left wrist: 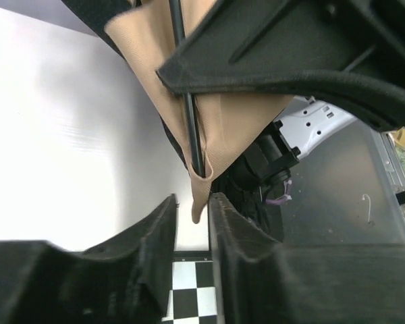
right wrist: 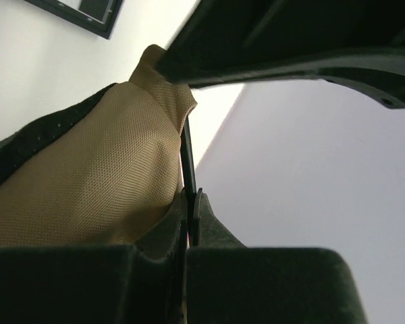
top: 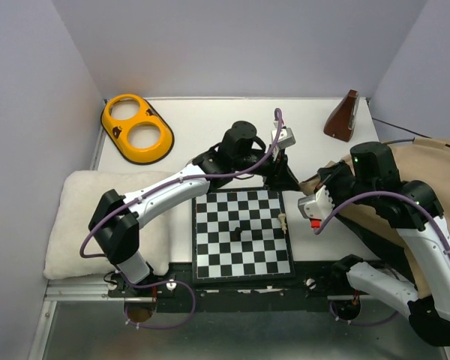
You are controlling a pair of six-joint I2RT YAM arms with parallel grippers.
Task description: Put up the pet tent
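The tan fabric pet tent with black lining point(top: 439, 161) lies slumped over the right side of the white table point(top: 210, 120), one corner reaching in behind the black-and-white chessboard point(top: 242, 232). The step looks like tensioning a thin black pole point(left wrist: 187, 121): bow it gently and keep its end seated in the corner pocket. The left end effector point(left wrist: 192, 201) stands slightly parted around the corner's tip, arm stretched across. The right end effector point(right wrist: 189, 199) is clamped on a pole, wrist tilted upward

Pale lilac walls point(top: 247, 45) — white table point(top: 210, 120) under even light
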